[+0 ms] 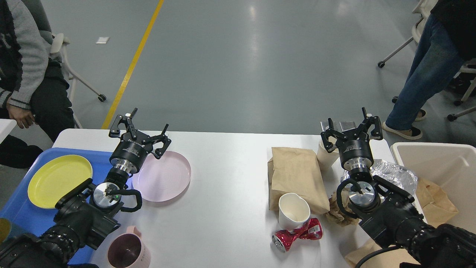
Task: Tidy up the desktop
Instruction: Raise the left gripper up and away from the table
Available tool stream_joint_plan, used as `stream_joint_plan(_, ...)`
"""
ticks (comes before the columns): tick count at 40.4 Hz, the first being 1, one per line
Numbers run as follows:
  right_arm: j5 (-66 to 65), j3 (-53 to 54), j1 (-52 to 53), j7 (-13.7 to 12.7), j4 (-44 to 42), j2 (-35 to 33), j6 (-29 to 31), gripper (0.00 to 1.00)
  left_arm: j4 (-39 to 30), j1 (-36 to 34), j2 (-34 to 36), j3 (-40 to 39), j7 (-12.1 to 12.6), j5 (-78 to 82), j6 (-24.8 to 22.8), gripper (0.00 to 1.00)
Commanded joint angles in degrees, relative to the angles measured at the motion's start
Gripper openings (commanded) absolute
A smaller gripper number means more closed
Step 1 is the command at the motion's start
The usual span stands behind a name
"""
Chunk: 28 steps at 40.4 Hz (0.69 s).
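White surface (227,186) fills the lower half of my view, wide, rounded far corners. Left end: blue tray (18,212) overlapping its edge, yellow plate (59,180) in the tray. Pink plate (163,176) on the surface just beside the tray. Pink mug (128,251) at the near edge. Right of centre: brown paper bag (297,175) lying flat, white paper cup (293,210) tipped against its near end, crushed red can (297,234) just below the cup. Second paper cup (326,154) behind the bag, foil (394,173) and crumpled brown paper (336,212) to the right. Beige bin (438,163) at the right end.

My left tool (139,128) hovers above the pink plate's far rim, fingers spread wide, empty. My right tool (351,128) hovers near the second cup, also wide open, holding nothing.
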Motion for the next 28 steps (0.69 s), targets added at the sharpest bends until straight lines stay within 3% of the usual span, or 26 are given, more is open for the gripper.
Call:
stream_joint_plan(1, -0.1, 0.0, 0.0, 0.0, 0.0, 0.0, 0.0, 1.0, 0.0, -4.5, 2.7, 8.9, 0.5, 0.1, 8.9, 0.99)
stream_joint_plan(7, 0.0, 0.0, 0.0, 0.0, 0.0, 0.0, 0.0, 1.0, 0.0, -10.9, 5.6, 24.1, 0.5, 0.2, 12.9, 0.99)
stream_joint_plan(19, 0.0, 0.0, 0.0, 0.0, 0.0, 0.0, 0.0, 1.0, 0.2, -20.5, 6.5, 52.2, 0.6, 1.5, 12.8, 0.99)
stream_joint_plan(23, 0.0, 0.0, 0.0, 0.0, 0.0, 0.0, 0.0, 1.0, 0.2, -26.6, 6.7, 71.8, 0.6, 5.6, 12.3, 0.99)
stream_joint_plan(28, 0.0, 0.0, 0.0, 0.0, 0.0, 0.0, 0.0, 1.0, 0.3, -32.3, 7.0, 85.3, 0.6, 8.5, 12.1, 0.99)
